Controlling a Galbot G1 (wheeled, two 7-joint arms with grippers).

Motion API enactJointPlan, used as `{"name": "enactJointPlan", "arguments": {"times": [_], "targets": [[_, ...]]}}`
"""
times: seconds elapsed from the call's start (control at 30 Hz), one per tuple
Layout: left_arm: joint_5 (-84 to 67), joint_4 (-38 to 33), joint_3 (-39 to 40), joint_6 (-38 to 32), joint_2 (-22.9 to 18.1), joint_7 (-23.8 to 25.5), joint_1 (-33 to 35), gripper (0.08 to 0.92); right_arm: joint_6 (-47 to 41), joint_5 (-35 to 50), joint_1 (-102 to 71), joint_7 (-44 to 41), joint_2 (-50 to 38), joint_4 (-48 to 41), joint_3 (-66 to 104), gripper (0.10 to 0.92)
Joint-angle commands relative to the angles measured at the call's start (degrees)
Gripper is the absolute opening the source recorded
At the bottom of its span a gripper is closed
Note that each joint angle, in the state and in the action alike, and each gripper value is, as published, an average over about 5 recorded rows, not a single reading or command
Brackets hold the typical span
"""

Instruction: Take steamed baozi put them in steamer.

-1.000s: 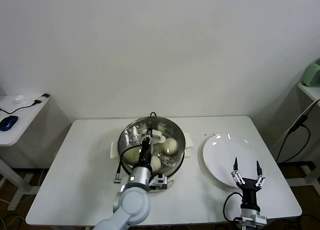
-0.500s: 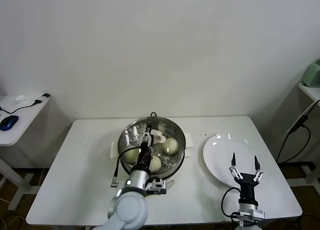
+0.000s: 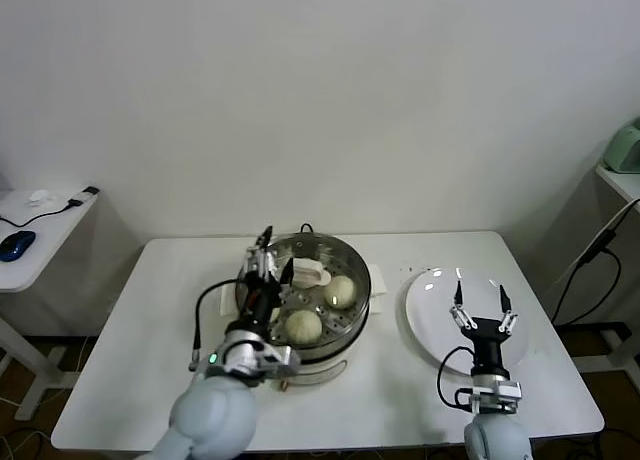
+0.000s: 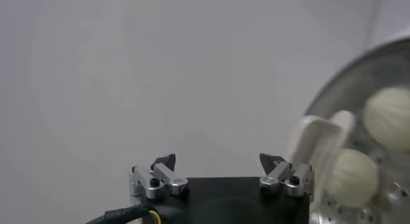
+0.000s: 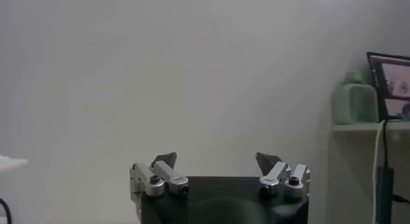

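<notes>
The steamer (image 3: 350, 255) is a shiny steel pot in the middle of the white table. Two cream-white baozi lie on its perforated tray, one at the right (image 3: 342, 291) and one at the front (image 3: 303, 325). Any others are hidden behind my left arm. My left gripper (image 3: 273, 258) is open and empty, raised over the steamer's left rim. The left wrist view shows its open gripper (image 4: 218, 161), the steamer rim (image 4: 359, 65) and two baozi (image 4: 389, 116) (image 4: 349, 178). My right gripper (image 3: 480, 302) is open and empty above the flat white plate (image 3: 430, 298); it also shows in the right wrist view (image 5: 216, 160).
A white curved piece (image 3: 311, 273) lies inside the steamer at the back. A white mat (image 3: 379, 280) sticks out under the steamer. A side table with a blue mouse (image 3: 15, 245) stands far left. A shelf with a green device (image 3: 624, 146) and cables is at the far right.
My left gripper has lifted out of the steamer and moved to the left over its rim. My right gripper has risen and moved farther over the plate.
</notes>
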Motion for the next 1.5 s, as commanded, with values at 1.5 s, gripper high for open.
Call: {"name": "enactJointPlan", "arguments": {"times": [1.5], "targets": [[-71.72, 14.11, -35.43, -33.52, -9.81, -2.75, 21.22, 0.823, -14.18, 9.67, -5.08, -4.67, -4.64, 8.74, -0.9, 0.823]]}}
